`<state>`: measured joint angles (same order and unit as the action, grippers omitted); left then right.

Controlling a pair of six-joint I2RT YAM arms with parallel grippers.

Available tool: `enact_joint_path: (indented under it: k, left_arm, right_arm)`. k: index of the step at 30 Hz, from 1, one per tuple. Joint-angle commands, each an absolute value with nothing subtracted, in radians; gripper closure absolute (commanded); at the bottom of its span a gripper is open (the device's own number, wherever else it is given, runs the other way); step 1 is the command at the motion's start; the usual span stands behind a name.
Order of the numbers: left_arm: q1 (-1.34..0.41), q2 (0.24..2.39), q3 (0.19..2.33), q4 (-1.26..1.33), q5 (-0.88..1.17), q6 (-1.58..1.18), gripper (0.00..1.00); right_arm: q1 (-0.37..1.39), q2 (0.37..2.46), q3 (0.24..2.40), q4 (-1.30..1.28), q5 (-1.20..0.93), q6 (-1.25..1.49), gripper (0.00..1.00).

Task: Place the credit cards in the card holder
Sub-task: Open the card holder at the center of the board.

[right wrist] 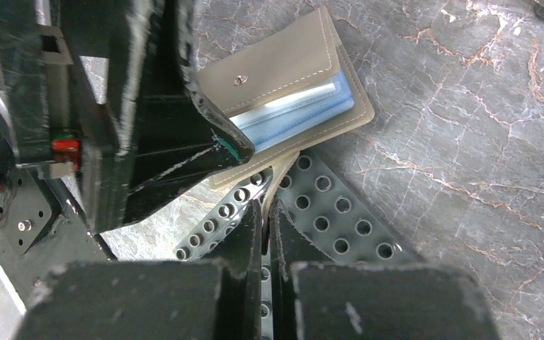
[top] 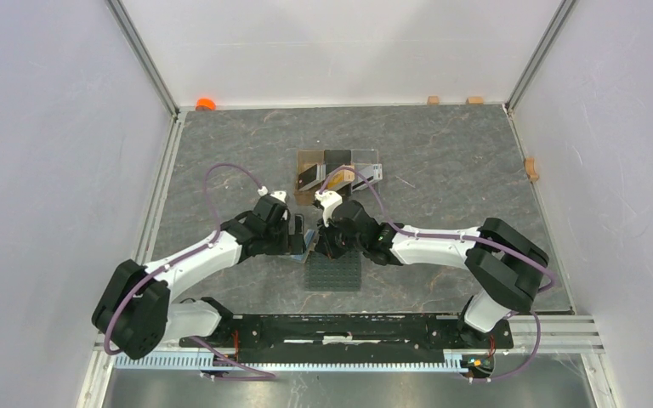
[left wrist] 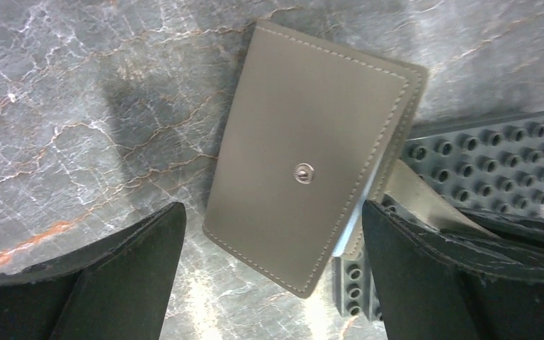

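The olive-taupe card holder (left wrist: 304,127) is held above the marble table, slightly ajar, with its snap stud facing up. Bluish clear pockets (right wrist: 294,113) show along its open edge. My left gripper (left wrist: 273,212) is open, one finger on each side of the holder's near end. My right gripper (right wrist: 268,205) is shut on the holder's snap tab (right wrist: 278,173), just above the studded mat. The credit cards stand in the clear stand (top: 337,155) behind: black (top: 309,178), gold-orange (top: 341,176), white-silver (top: 371,174). In the top view both grippers meet near the holder (top: 299,240).
The dark grey studded mat (top: 334,274) lies just in front of the holder and partly under its edge (left wrist: 496,152). The left gripper's finger (right wrist: 163,120) fills the left of the right wrist view. An orange cap (top: 206,104) and wooden blocks (top: 531,168) sit by the walls.
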<state>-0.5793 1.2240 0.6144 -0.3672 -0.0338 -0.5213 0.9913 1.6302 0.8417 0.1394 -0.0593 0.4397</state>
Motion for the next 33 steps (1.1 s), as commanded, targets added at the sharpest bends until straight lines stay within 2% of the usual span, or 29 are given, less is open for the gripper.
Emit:
enact_joint_path:
  k: [1,6,16,24,30,33]
  left_arm:
    - [-0.607,1.271,0.662,-0.417,-0.196,-0.486,0.02]
    - [-0.613,1.289,0.669,-0.439,-0.281,-0.499,0.06]
    - [-0.614,1.248,0.683,-0.424,-0.38,-0.505,0.07]
    - [-0.613,1.246,0.693,-0.304,-0.357,-0.466,0.05]
    - [-0.613,1.325,0.754,-0.311,-0.429,-0.448,0.05]
    - [-0.612,1.34,0.762,-0.263,-0.395,-0.422,0.07]
  right_arm:
    - [0.991,1.582,0.87,0.146,-0.044,0.423,1.0]
    - [0.991,1.569,0.861,0.142,-0.043,0.42,1.0]
    - [0.991,1.55,0.842,0.114,-0.049,0.399,1.0]
    - [0.992,1.553,0.829,0.084,-0.062,0.378,1.0]
    - [0.991,1.548,0.816,0.073,-0.069,0.372,1.0]
    - [0.991,1.543,0.813,0.066,-0.068,0.366,1.0]
